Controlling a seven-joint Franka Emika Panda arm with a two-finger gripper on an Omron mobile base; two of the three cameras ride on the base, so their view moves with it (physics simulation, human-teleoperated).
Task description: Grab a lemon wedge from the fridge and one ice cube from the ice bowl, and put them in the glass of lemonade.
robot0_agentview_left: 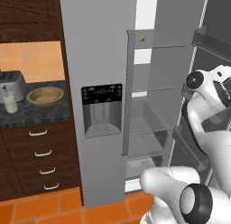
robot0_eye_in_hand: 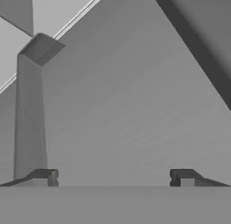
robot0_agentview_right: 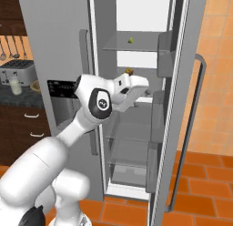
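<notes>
The fridge [robot0_agentview_left: 97, 47] stands with its right door swung open. A tiny yellow-green lemon wedge [robot0_agentview_left: 142, 38] lies on the top glass shelf, also seen from the right base view as the lemon wedge [robot0_agentview_right: 130, 40]. My white hand [robot0_agentview_right: 133, 87] is in front of the open door's inner side, at the level of the shelf below the wedge. In the hand view my gripper [robot0_eye_in_hand: 115, 178] is open with nothing between its fingertips [robot0_eye_in_hand: 45, 177], facing the grey inner side of the open door. The tan ice bowl [robot0_agentview_left: 45, 95] and the glass of lemonade [robot0_agentview_left: 10, 102] sit on the dark counter to the left.
A silver toaster [robot0_agentview_left: 11, 85] stands behind the glass. The open fridge door [robot0_agentview_right: 182, 106] with its shelf bins hangs close on the arm's right. A small brownish item [robot0_agentview_right: 129, 71] sits on a shelf just above my hand. Dark wooden drawers [robot0_agentview_left: 40, 151] are below the counter.
</notes>
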